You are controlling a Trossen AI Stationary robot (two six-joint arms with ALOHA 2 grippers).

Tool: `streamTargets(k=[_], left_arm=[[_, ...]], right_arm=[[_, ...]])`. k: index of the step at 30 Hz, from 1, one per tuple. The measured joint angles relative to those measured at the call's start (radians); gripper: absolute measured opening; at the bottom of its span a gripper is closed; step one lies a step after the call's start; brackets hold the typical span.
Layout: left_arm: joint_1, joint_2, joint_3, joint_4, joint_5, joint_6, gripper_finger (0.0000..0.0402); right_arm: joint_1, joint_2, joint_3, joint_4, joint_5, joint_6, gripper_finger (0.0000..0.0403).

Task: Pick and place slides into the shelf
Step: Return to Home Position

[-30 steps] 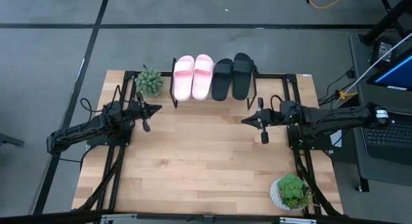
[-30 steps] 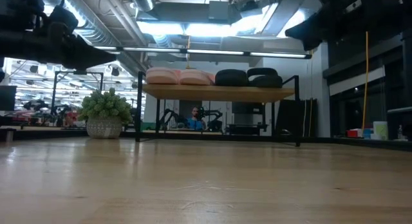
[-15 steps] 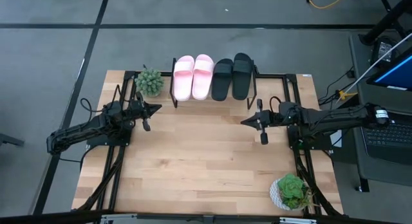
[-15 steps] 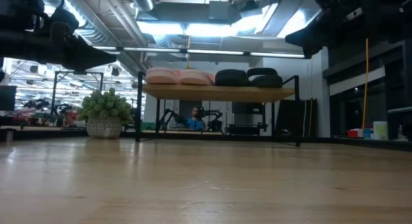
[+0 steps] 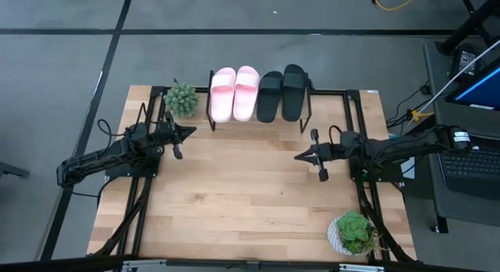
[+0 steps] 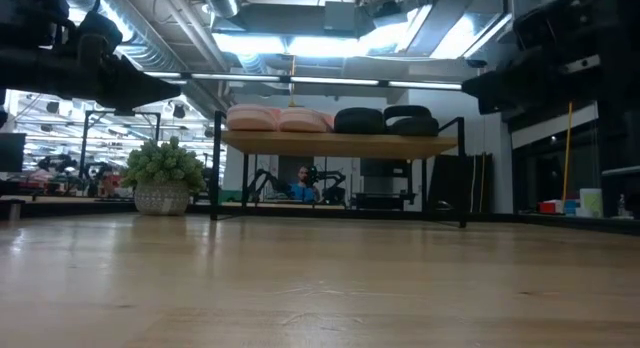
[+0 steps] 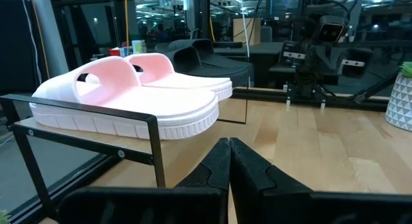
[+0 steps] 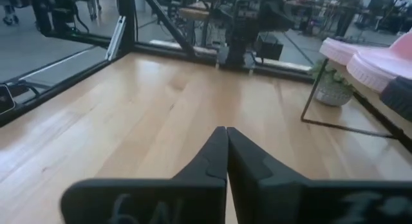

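Plainly, we see the two pale pink slides [image 5: 234,93] and the two black slides [image 5: 282,93] on top of the shelf [image 6: 340,144], which stands at the far edge of the desk [image 5: 234,202]. The pink pair lies side by side, touching, on the shelf's left half. The black pair lies just beside it on the right half, the rightmost one set a little farther back. In the low view all four rest flat on the light plank, pink next to black.

Our left tool [image 5: 190,132] hovers over the desk's left part, near the shelf's left front leg, pointing to the right. In the left wrist view its fingers [image 7: 212,169] are pressed together with nothing between them, and the pink pair sits close ahead. Our right tool [image 5: 298,155] hangs over the desk's right part, in front of the shelf's right end and apart from it, pointing to the left. Its fingers [image 8: 212,153] are likewise pressed together and hold nothing.

We also see a small potted plant [image 5: 181,99] just beside the shelf's left end, and a second potted plant [image 5: 353,231] at the desk's near right corner.
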Motion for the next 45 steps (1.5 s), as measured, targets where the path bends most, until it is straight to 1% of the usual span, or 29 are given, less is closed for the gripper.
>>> streamTargets(k=[9,12,16,20,22,23,28,29,31,34,36,38,40,43,45], left_arm=[[0.0,0.0,0.0,0.0,0.0,0.0,0.0],[0.0,0.0,0.0,0.0,0.0,0.0,0.0],[0.0,0.0,0.0,0.0,0.0,0.0,0.0],[0.0,0.001,0.0,0.0,0.0,0.0,0.0],[0.0,0.001,0.0,0.0,0.0,0.0,0.0],[0.0,0.001,0.0,0.0,0.0,0.0,0.0],[0.0,0.001,0.0,0.0,-0.001,0.0,0.0],[0.0,0.001,0.0,0.0,-0.001,0.0,0.0],[0.0,0.001,0.0,0.0,-0.001,0.0,0.0],[0.0,0.001,0.0,0.0,0.0,0.0,0.0],[0.0,0.001,0.0,0.0,-0.001,0.0,0.0],[0.0,0.001,0.0,0.0,-0.001,0.0,0.0],[0.0,0.001,0.0,0.0,0.0,0.0,0.0],[0.0,0.001,0.0,0.0,0.0,0.0,0.0],[0.0,0.001,0.0,0.0,0.0,0.0,0.0]], right_arm=[[0.0,-0.045,-0.063,0.084,-0.01,-0.011,0.0039],[0.0,-0.057,-0.117,0.137,-0.059,-0.041,0.0042],[0.0,-0.071,-0.119,0.113,-0.153,-0.059,0.004],[0.0,-0.093,-0.119,0.109,-0.18,-0.061,0.0038],[0.0,-0.145,-0.119,0.071,-0.182,-0.061,0.0037],[0.0,-0.192,-0.119,0.016,-0.18,-0.064,0.0037],[0.029,-0.5,-0.119,-0.326,-0.175,-0.115,0.0037],[0.038,-0.549,-0.119,-0.363,-0.173,-0.122,0.0037],[0.062,-0.622,-0.119,-0.376,-0.164,-0.136,0.0037],[0.139,-0.685,-0.119,-0.383,-0.148,-0.161,0.0037],[0.196,-0.729,-0.119,-0.433,-0.126,-0.171,0.0037],[0.231,-0.777,-0.119,-0.506,-0.114,-0.162,0.0037],[0.236,-0.82,-0.119,-0.567,-0.108,-0.14,0.0037],[0.213,-0.866,-0.118,-0.571,-0.064,-0.051,0.0037],[0.196,-0.871,-0.118,-0.57,-0.063,-0.013,0.0037]])
